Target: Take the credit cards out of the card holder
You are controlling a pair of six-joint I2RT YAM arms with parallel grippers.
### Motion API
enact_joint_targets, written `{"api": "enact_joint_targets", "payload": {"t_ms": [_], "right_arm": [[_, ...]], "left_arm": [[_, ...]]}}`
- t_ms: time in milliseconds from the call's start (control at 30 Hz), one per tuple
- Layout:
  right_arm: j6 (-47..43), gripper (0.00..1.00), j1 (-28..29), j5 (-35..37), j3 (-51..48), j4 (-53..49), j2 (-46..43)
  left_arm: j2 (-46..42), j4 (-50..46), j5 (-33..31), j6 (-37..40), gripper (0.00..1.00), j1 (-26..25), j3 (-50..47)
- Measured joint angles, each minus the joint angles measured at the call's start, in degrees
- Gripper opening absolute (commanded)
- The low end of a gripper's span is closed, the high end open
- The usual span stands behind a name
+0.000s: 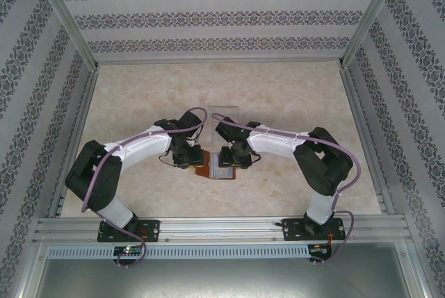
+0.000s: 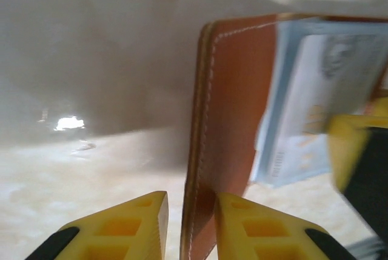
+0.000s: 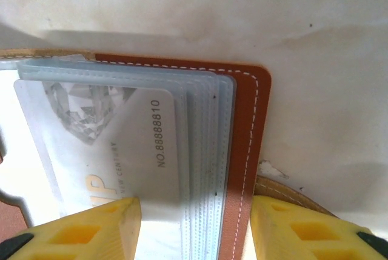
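The reddish-brown card holder (image 1: 206, 169) lies open on the table between both arms. In the left wrist view its leather flap (image 2: 233, 102) stands on edge between the fingers of my left gripper (image 2: 191, 202). The right finger touches the flap and a small gap shows at the left finger. A pale credit card (image 3: 133, 145) with a printed number sits inside the grey-blue clear sleeves (image 3: 203, 151). My right gripper (image 3: 191, 208) is part open over those sleeves and the brown edge (image 3: 248, 126), its left finger over the card. The cards (image 2: 321, 102) also show blurred beside the flap.
A clear plastic box (image 1: 224, 112) sits just beyond the wallet. Metal frame rails (image 1: 208, 227) and patterned walls border the pale table (image 1: 139, 96). The two grippers (image 1: 186, 161) (image 1: 229, 159) are close together at the table's centre.
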Motion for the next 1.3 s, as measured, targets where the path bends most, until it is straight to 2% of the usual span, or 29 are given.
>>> {"api": "enact_joint_targets", "payload": {"t_ms": [333, 500, 700, 900, 1100, 1300], "right_arm": [[-0.17, 0.51, -0.07, -0.15, -0.87, 1.11, -0.52], [-0.17, 0.51, -0.07, -0.17, -1.29, 1.62, -0.79], [-0.2, 0.51, -0.33, -0.76, -2.27, 2.73, -1.53], [-0.37, 0.51, -1.22, -2.19, -3.41, 3.89, -2.36], [-0.39, 0.5, -2.21, -3.48, -4.85, 5.11, -3.37], [0.04, 0.45, -2.84, -5.18, -6.45, 7.04, -4.24]], "left_arm": [[7.98, -6.1, -5.11, 3.65, 0.48, -0.02, 2.21], [9.16, -8.0, -6.05, 4.42, 0.48, -0.13, 3.67], [8.02, -9.14, -7.65, 5.29, 0.42, 0.11, 3.76], [1.6, -9.97, -6.1, 5.25, 0.39, 2.43, 6.64], [-2.16, -6.62, 1.25, 3.63, 0.29, 3.69, 9.22], [-1.2, 4.0, 11.82, -1.53, 0.17, 3.69, 5.81]]}}
